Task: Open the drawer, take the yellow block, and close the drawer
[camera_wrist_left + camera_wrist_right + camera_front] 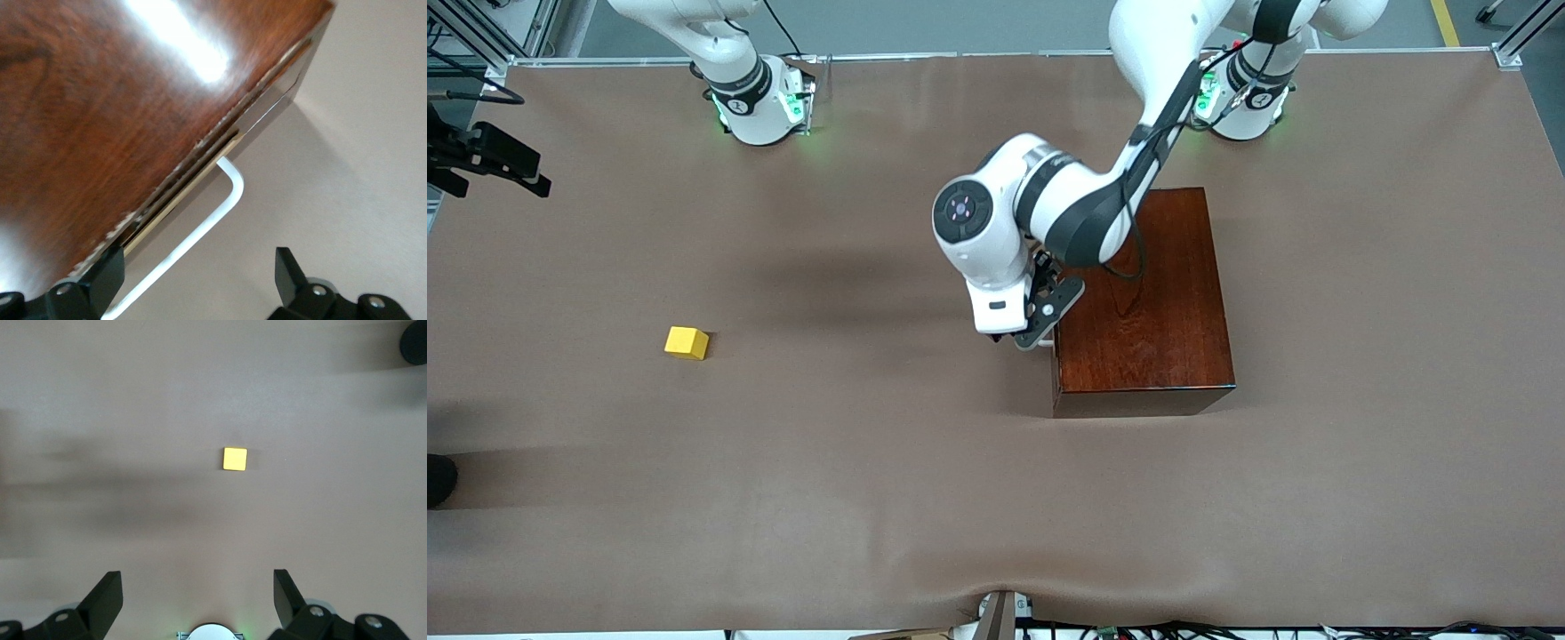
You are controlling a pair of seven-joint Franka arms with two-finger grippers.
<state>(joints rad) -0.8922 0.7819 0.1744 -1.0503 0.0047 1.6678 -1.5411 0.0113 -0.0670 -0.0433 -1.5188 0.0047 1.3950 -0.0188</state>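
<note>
The box (1149, 302) stands on the tabletop (871, 498) toward the left arm's end. The drawer (200, 177) sits nearly flush in the box face that looks toward the right arm's end, with its white handle (217, 217) projecting. The left hand (1040, 333) hangs at that edge, fingers (100, 280) spread wide around the handle, gripping nothing. The block (687, 342) lies on bare tabletop toward the right arm's end, well apart from the box. The right hand (198, 600) waits high above the block, fully open and empty.
</note>
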